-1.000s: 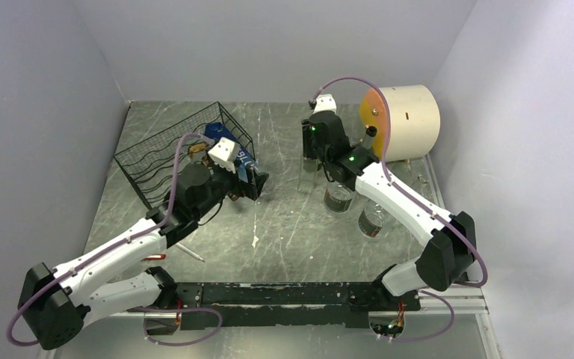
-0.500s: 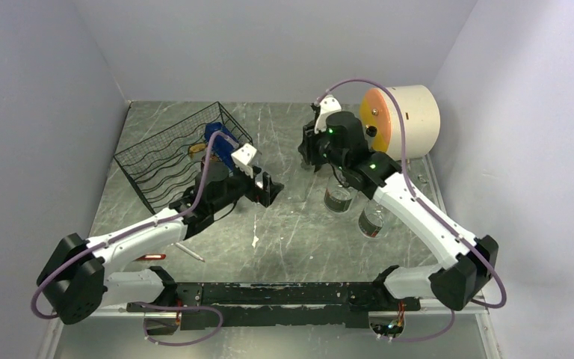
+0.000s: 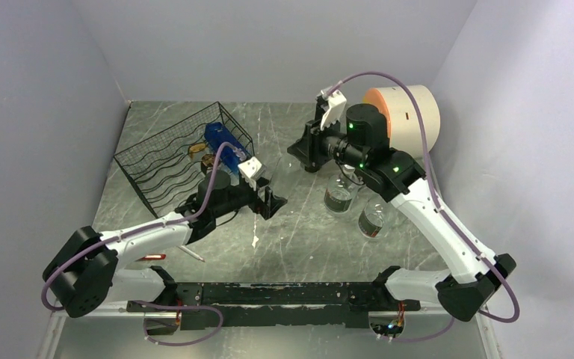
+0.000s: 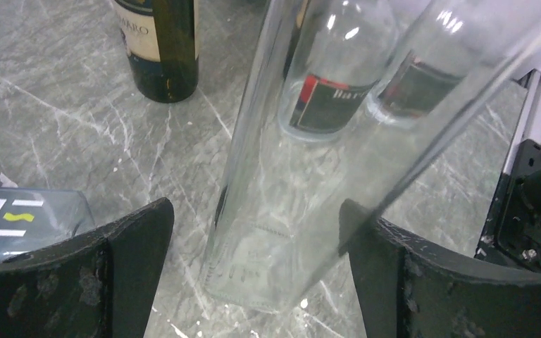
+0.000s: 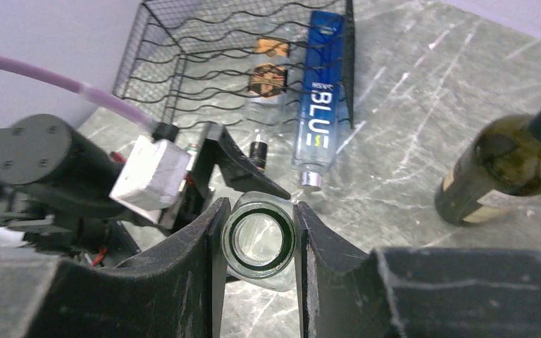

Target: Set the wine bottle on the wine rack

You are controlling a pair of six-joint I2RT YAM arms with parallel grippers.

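A clear glass wine bottle (image 5: 259, 241) is tilted between the two arms, its base low over the table (image 4: 253, 274). My right gripper (image 5: 260, 218) is shut on its mouth and neck, and shows in the top view (image 3: 308, 149) above the table's middle. My left gripper (image 4: 253, 225) is open, its jaws on either side of the bottle's base with a gap at the left finger; it also shows in the top view (image 3: 270, 199). The black wire wine rack (image 3: 168, 161) stands at the back left, holding a blue bottle (image 3: 222, 144) and a clear bottle with brown labels (image 5: 266, 77).
Two clear bottles with dark labels (image 3: 338, 198) (image 3: 371, 219) stand right of centre. A dark green wine bottle (image 5: 496, 169) stands near them. A cream cylinder with an orange face (image 3: 407, 112) sits at the back right. A thin pen (image 3: 190, 253) lies near the left arm.
My left gripper has left the blue bottle at the rack and moved right to the clear bottle's base. My right gripper has lifted and tilted the clear bottle leftward.
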